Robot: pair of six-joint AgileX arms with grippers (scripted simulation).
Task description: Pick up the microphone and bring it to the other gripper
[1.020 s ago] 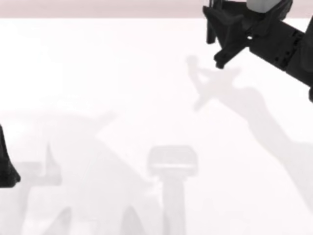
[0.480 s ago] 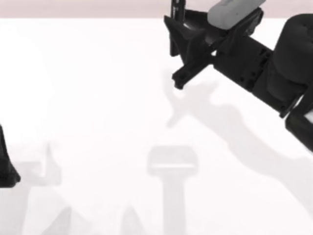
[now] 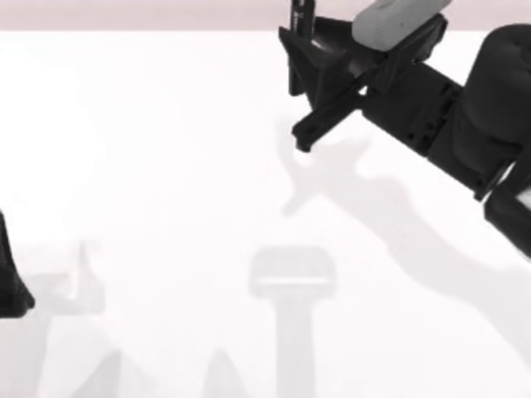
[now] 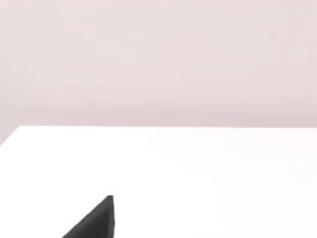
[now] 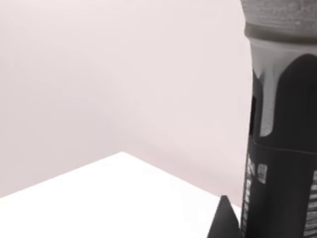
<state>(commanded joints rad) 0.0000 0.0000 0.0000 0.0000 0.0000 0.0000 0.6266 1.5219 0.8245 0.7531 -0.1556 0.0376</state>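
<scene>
The left gripper [image 3: 12, 286], a black angular claw, shows only as a dark sliver at the left edge of the white table [image 3: 166, 166] in the top view; its wrist view shows one black fingertip [image 4: 96, 220] over bare tabletop. Whether it is open or closed cannot be determined.

The right gripper [image 3: 300, 79], a black two-fingered claw with a pale grey oblong block [image 3: 394, 18] at its wrist, is positioned at the far edge of the table, right of centre. Its two fingers angle toward the left side of the table.

The microphone [image 5: 282, 124], with a grey mesh head and a black tapering handle, is clamped between the fingers of the right gripper, close to the wrist camera and standing upright. In the top view only a short black section of the handle [image 3: 301, 15] protrudes beyond the claw at the far edge.

White printed markings appear on the handle below the grey collar; the characters are too small to read.

The left gripper and the microphone are well apart.
</scene>
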